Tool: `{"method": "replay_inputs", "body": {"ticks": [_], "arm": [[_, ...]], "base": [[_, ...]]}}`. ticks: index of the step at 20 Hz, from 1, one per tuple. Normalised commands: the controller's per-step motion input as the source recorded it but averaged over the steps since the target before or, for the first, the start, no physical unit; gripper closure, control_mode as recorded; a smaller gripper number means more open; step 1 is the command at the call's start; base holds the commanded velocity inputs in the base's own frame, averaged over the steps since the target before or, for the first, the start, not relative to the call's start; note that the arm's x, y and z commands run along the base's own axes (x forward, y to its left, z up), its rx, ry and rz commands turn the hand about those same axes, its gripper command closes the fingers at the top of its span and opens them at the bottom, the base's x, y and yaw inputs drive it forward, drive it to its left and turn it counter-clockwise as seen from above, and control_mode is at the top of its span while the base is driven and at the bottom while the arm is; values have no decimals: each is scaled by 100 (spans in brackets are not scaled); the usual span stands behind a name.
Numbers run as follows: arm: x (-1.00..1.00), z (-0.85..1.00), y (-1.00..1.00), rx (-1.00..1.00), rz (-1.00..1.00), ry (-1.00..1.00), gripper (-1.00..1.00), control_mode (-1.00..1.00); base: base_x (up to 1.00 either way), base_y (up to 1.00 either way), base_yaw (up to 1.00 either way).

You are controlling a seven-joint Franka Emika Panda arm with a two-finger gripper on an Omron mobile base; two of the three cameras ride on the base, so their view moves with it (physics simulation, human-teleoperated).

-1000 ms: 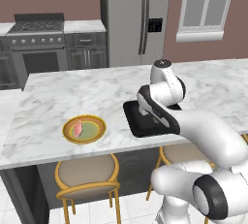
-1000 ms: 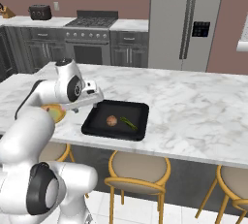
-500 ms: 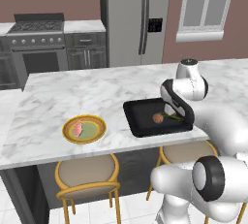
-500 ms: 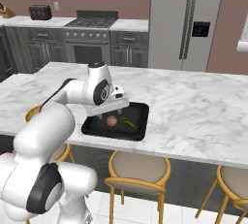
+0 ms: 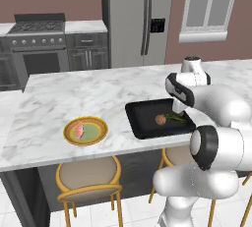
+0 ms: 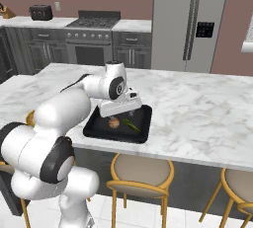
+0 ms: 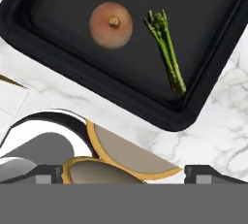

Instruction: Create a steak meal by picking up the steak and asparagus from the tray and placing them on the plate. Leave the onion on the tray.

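One marble island counter [image 5: 74, 98], dark cabinets behind; gripper [image 7: 124, 172] wide apart above tray [image 7: 43, 48].

Black tray [image 7: 58, 68]; reddish-brown onion [image 7: 111, 25]; dark green asparagus [image 7: 166, 48]; pink steak [image 5: 79, 130] on yellow-rimmed, pale green plate [image 5: 101, 133]; white grey-veined marble worktop [image 5: 74, 98].

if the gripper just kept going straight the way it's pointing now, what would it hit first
Probably the tray, on its floor near the asparagus and the onion. The gripper looks down at it, though exact depth and landing spot are unclear.
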Motion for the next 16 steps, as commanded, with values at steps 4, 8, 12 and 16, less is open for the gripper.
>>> {"method": "replay_inputs", "body": {"ticks": [4,8,12,16], "arm": [[24,-46,-1,0,5,0,-100,-100],[25,-48,0,0,9,0,-100,-100],[26,-39,-2,0,9,0,-100,-100],[33,-31,-10,3,9,0,-100,-100]], "base": [[0,0,0],[0,0,0],[0,0,0],[0,0,0]]}}
